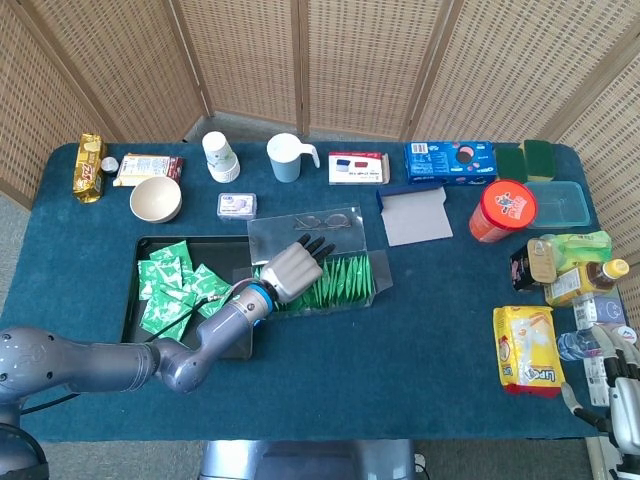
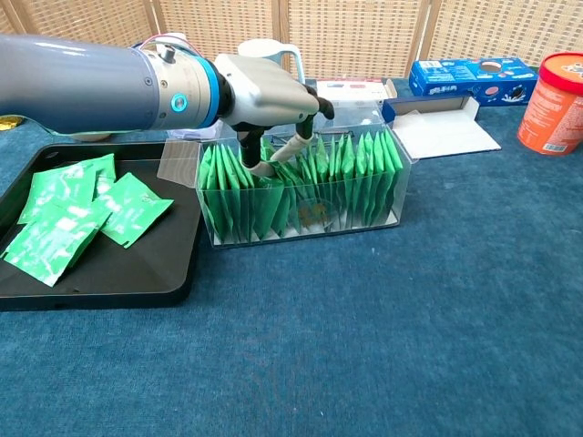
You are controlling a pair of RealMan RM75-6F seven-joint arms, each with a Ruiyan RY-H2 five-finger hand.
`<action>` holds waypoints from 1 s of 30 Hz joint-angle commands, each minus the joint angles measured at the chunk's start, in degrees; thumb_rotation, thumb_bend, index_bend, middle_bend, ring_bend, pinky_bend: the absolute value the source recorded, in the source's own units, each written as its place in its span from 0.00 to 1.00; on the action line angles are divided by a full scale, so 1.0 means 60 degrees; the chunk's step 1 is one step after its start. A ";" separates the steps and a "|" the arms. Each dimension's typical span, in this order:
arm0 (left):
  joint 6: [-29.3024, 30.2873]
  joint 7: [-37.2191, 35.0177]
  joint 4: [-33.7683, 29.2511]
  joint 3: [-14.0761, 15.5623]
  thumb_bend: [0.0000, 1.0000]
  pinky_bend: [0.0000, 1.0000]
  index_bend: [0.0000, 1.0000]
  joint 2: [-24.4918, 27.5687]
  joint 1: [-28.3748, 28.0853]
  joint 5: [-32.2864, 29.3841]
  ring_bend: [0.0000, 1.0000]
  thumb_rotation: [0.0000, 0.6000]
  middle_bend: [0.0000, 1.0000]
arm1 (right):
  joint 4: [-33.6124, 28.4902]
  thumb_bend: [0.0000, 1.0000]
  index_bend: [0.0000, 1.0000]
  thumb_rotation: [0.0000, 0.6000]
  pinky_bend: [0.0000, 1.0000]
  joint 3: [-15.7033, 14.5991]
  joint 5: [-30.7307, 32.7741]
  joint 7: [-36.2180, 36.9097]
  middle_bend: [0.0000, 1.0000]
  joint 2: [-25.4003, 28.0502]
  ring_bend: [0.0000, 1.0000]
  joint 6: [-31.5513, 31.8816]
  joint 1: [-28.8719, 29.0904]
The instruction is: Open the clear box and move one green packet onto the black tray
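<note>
The clear box [image 2: 393, 187] stands open in the middle of the table, and its lid [image 1: 308, 228] lies flat behind it. A row of upright green packets [image 2: 351, 177] fills it. My left hand [image 2: 264, 96] reaches down into the box's left half, also seen from above as the left hand [image 1: 292, 268]. Its thumb and a finger pinch the top of one green packet [image 2: 266, 182]. The black tray [image 2: 109, 273] lies just left of the box and holds several green packets [image 1: 170, 290]. My right hand [image 1: 618, 385] is at the table's near right edge, holding nothing.
A bowl [image 1: 156, 199], paper cup [image 1: 221, 156], mug [image 1: 287, 157] and small boxes line the far side. A red canister [image 2: 554, 89] and a blue cookie box [image 1: 450, 161] stand at the right. A yellow packet [image 1: 528, 348] and bottles [image 1: 575, 270] sit near my right hand.
</note>
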 commanded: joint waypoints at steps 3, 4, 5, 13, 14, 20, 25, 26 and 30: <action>0.0034 0.0022 0.0004 0.0021 0.36 0.12 0.64 -0.0021 -0.0033 -0.0053 0.00 1.00 0.09 | 0.0008 0.35 0.00 1.00 0.05 0.0008 -0.0005 0.0014 0.03 0.0001 0.00 0.0019 -0.0011; 0.0046 0.0024 0.0005 0.0022 0.36 0.12 0.65 -0.0023 -0.0038 -0.0058 0.00 1.00 0.09 | 0.0011 0.35 0.00 1.00 0.05 0.0010 -0.0004 0.0018 0.03 -0.0001 0.00 0.0024 -0.0015; 0.0063 0.0027 0.0014 0.0023 0.36 0.12 0.65 -0.0033 -0.0044 -0.0059 0.00 1.00 0.10 | 0.0015 0.35 0.00 1.00 0.05 0.0014 0.0000 0.0025 0.03 -0.0001 0.00 0.0028 -0.0019; 0.0047 -0.0063 0.0152 -0.0008 0.43 0.12 0.66 -0.0070 -0.0071 -0.0050 0.00 1.00 0.10 | 0.0024 0.35 0.00 1.00 0.05 0.0012 0.0001 0.0052 0.04 0.0008 0.00 0.0024 -0.0037; 0.0045 -0.0075 0.0167 -0.0014 0.44 0.12 0.66 -0.0074 -0.0073 -0.0043 0.00 1.00 0.11 | 0.0024 0.35 0.00 1.00 0.05 0.0012 -0.0001 0.0053 0.04 0.0008 0.00 0.0023 -0.0037; 0.0088 -0.0266 0.0293 -0.0108 0.47 0.12 0.69 -0.0120 -0.0044 0.0163 0.00 1.00 0.14 | 0.0041 0.35 0.00 1.00 0.05 0.0013 0.0005 0.0079 0.04 -0.0001 0.00 0.0013 -0.0045; 0.0259 -0.0427 0.0089 -0.0163 0.47 0.12 0.72 0.0013 0.0054 0.0491 0.00 1.00 0.16 | 0.0056 0.35 0.00 1.00 0.05 0.0025 0.0001 0.0123 0.04 0.0007 0.00 0.0043 -0.0061; 0.0309 -0.0460 0.0000 -0.0157 0.48 0.12 0.72 0.0074 0.0093 0.0583 0.00 1.00 0.17 | 0.0061 0.35 0.00 1.00 0.05 0.0027 -0.0006 0.0139 0.04 0.0010 0.00 0.0052 -0.0063; 0.0429 -0.0586 -0.0272 -0.0145 0.48 0.12 0.73 0.0267 0.0221 0.0813 0.00 1.00 0.18 | 0.0071 0.35 0.00 1.00 0.05 0.0027 -0.0034 0.0176 0.04 0.0011 0.00 0.0077 -0.0069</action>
